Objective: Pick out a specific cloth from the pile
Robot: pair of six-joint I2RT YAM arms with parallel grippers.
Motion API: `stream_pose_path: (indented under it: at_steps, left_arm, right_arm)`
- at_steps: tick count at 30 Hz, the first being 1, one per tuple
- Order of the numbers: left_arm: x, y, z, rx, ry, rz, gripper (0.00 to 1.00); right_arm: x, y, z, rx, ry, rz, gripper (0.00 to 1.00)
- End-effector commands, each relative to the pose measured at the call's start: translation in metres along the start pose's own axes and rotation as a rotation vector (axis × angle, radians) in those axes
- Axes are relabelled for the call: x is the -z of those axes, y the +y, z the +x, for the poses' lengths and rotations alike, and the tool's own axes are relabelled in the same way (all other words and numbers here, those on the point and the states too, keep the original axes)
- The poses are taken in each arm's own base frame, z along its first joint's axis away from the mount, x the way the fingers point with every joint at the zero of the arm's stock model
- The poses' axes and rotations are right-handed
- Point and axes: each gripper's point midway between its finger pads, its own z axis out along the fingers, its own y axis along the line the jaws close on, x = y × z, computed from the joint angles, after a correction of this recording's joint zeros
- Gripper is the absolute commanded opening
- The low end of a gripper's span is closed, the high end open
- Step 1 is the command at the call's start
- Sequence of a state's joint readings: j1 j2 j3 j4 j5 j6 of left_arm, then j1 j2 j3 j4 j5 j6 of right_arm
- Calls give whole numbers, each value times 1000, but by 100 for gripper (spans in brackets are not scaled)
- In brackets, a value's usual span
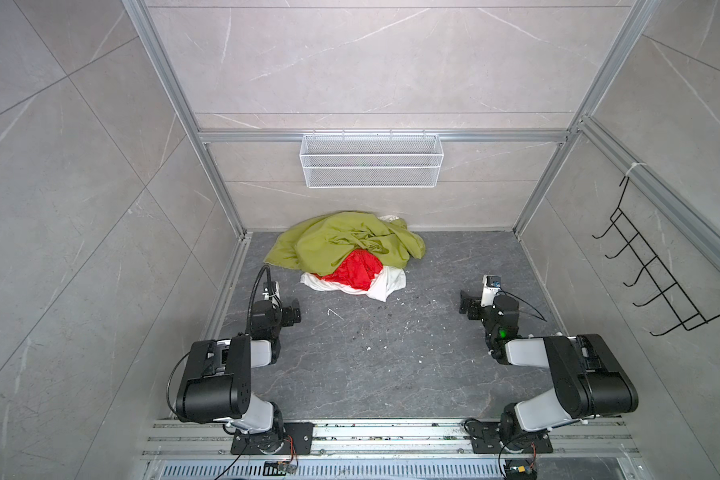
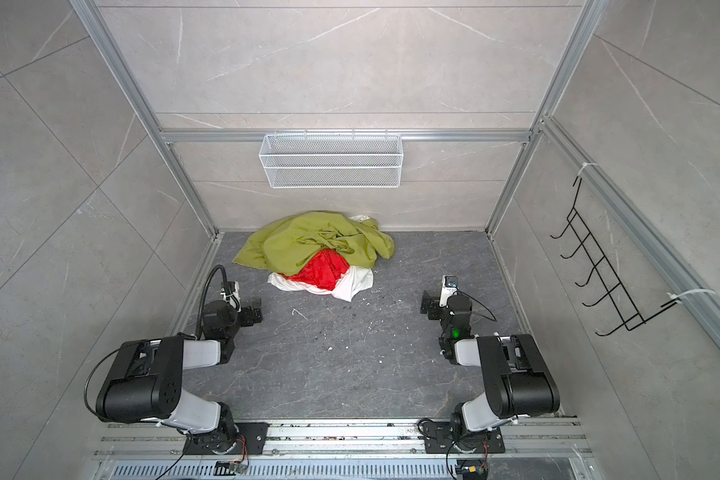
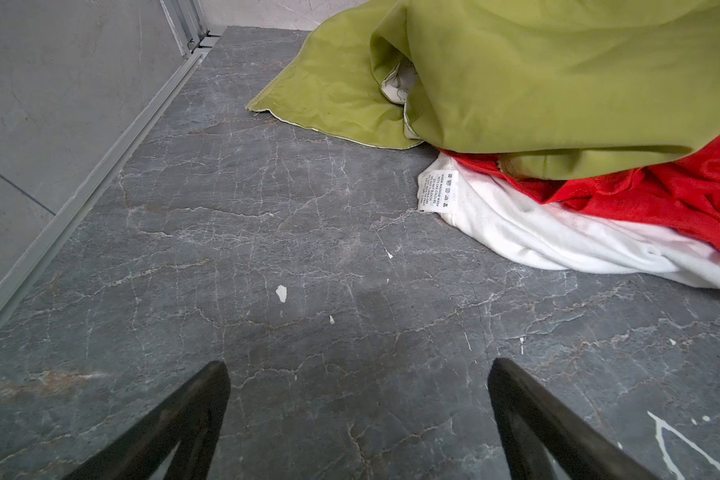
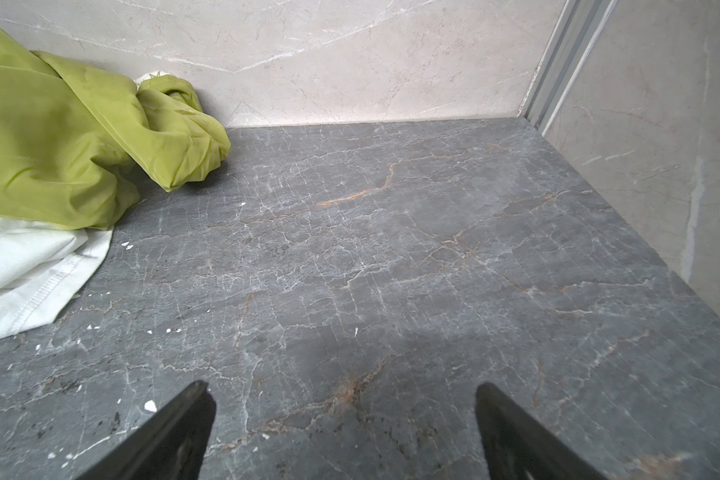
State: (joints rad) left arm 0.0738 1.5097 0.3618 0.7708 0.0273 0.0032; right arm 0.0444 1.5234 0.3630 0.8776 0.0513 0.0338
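Against grey floor [image 1: 391,357], cloth [image 1: 354,270] looks crumpled, bright red.

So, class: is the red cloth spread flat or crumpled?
Crumpled: the red cloth lies in folds, partly under the green cloth.

**Item 1, the cloth** [image 1: 355,271]: bright red, thin, crumpled, the smallest piece I count. It lies on the pile's near side. Its far edge is tucked under the olive-green cloth [image 1: 333,243] and the rest is spread over the white cloth [image 1: 385,284].

**Item 2, the pile** [image 2: 304,249]: three soft fabrics heaped on the dark floor [image 1: 371,353] against the back wall [image 4: 350,62], green uppermost. A care label [image 3: 437,193] shows on the white piece, seemingly at its hem.
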Motion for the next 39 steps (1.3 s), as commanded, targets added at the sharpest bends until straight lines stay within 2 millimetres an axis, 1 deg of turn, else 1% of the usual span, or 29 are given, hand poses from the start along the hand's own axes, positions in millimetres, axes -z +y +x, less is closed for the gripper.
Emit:
stream_pose_path:
  at_steps: [1,12,20,34,39]
  left_arm:
    - [0,3,-21,9,-67,-14,100]
    - [0,2,-21,5,-66,-17,100]
    - [0,4,-26,6,-57,-36,100]
    - [1,4,-26,4,-59,-40,100]
    - [2,9,-27,11,-67,-84,100]
  right_arm:
    - [1,0,-4,-3,-10,-6,100]
    - [1,0,-4,-5,-8,-6,100]
    - [1,0,-4,-4,-8,-7,100]
    - [2,0,-4,0,-13,-8,100]
    - [4,1,-6,4,-25,0,100]
